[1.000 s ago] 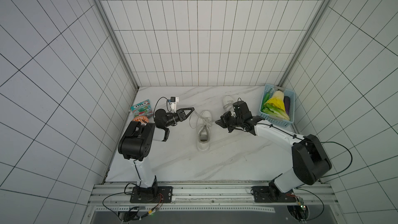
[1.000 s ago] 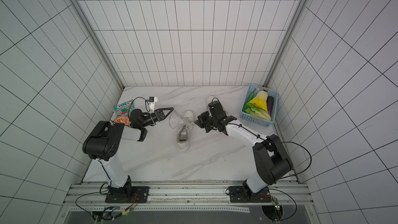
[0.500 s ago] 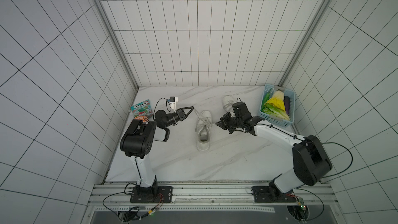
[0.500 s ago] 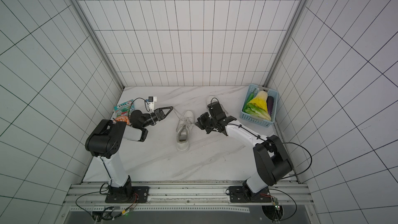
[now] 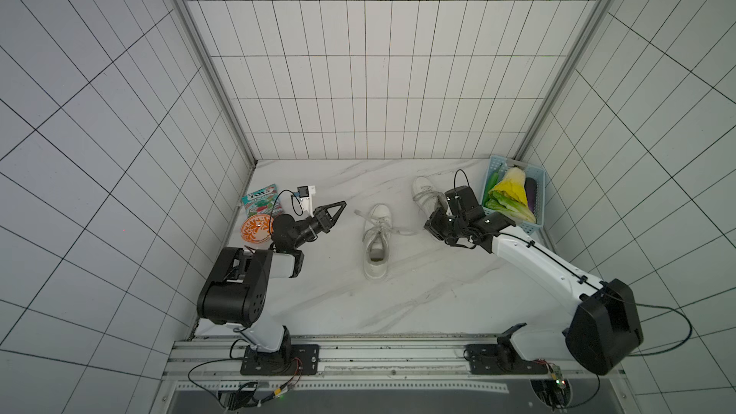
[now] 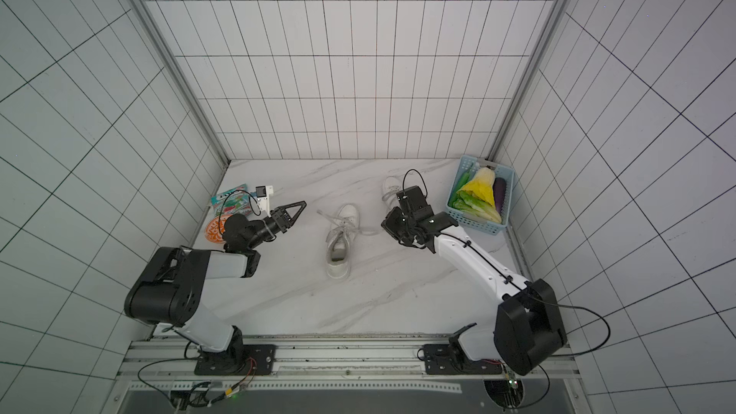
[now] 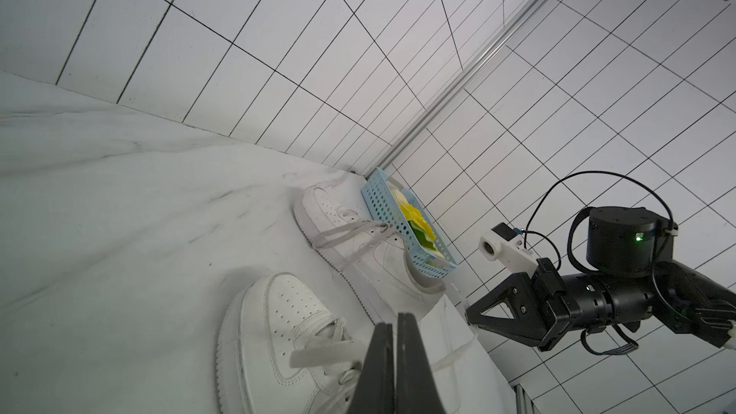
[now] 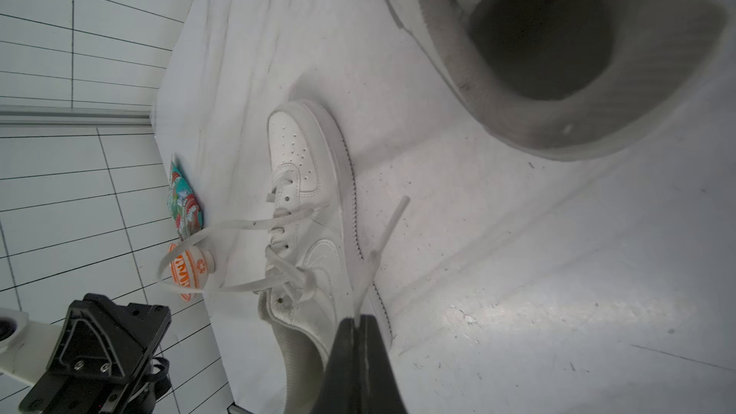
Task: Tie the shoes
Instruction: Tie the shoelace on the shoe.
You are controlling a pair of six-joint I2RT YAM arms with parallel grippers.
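Observation:
One of the shoes [image 5: 376, 240] [image 6: 338, 248], a white low-top sneaker, lies mid-table with its toe toward the back wall. Its lace [image 5: 406, 231] [image 8: 380, 244] runs sideways to my right gripper [image 5: 427, 229] [image 8: 360, 318], which is shut on it. The lace's other side sticks out left of the shoe in a loose, raised loop. My left gripper [image 5: 343, 203] [image 7: 396, 317] hovers left of that shoe [image 7: 278, 332], shut with nothing between its fingers. The other shoe [image 5: 422, 191] [image 7: 358, 248] lies behind the right gripper, its grey heel opening [image 8: 549, 33] close to the right wrist camera.
A blue basket [image 5: 533, 225] [image 6: 478, 227] of vegetables stands against the right wall. An orange patterned bowl [image 5: 257, 229] [image 8: 189, 268] and a teal packet [image 5: 261, 200] [image 8: 183, 201] lie by the left wall, behind the left arm.
My left gripper has pulled back a little to the left and its jaws have closed on nothing. The wide lace loops have settled closer to the middle shoe. The right gripper keeps its hold.

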